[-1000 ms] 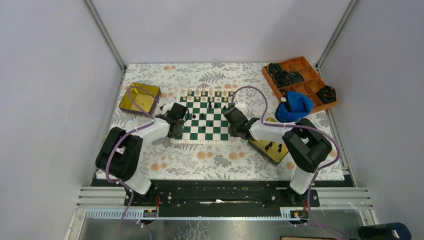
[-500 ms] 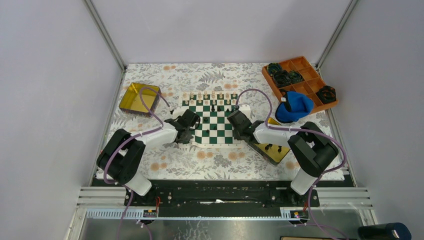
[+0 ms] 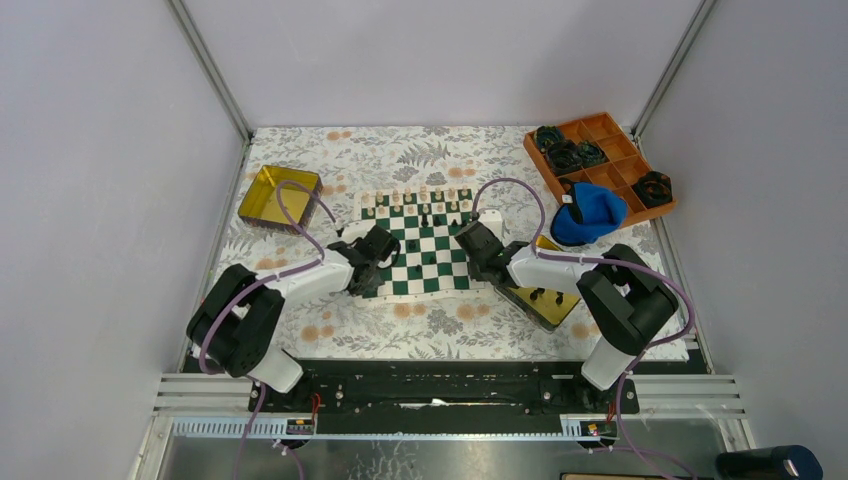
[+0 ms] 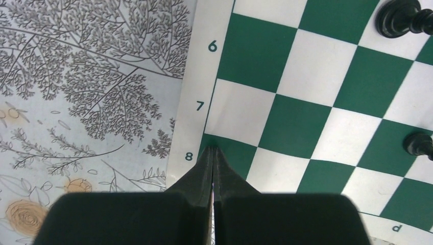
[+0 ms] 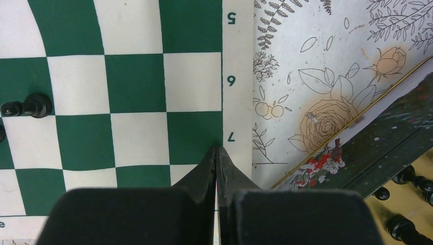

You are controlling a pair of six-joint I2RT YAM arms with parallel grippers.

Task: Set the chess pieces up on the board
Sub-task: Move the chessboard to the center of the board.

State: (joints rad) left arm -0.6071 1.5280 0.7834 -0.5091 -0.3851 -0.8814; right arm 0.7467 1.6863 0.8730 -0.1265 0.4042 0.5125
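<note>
While pressed together, left claw (image 4: 213, 151) sits at the board's (image 4: 311, 69) 8 — right claw (image 5: 218, 149), 7.

Top cam: fixed, high above + behind the arm bases, tilted down & fwd. Wide and far off, it takes in the whole floral cloth (image 3: 440, 320), w/ the board (image 3: 425, 250) small at mid-frame.

Left wrist cam: on the left arm, looks steeply down past the left gripper (image 4: 213, 151), whose closed tips sit bottom-centre. Very close, over the board's near-left corner, ranks 6–8.

Right wrist cam: same setup behind the right gripper (image 5: 217, 149), very close over the board's right edge by rank 7; gold tin (image 5: 403, 132) at right.

Overlap: both wrist patches lie inside the top view, at opposite board edges.
</note>
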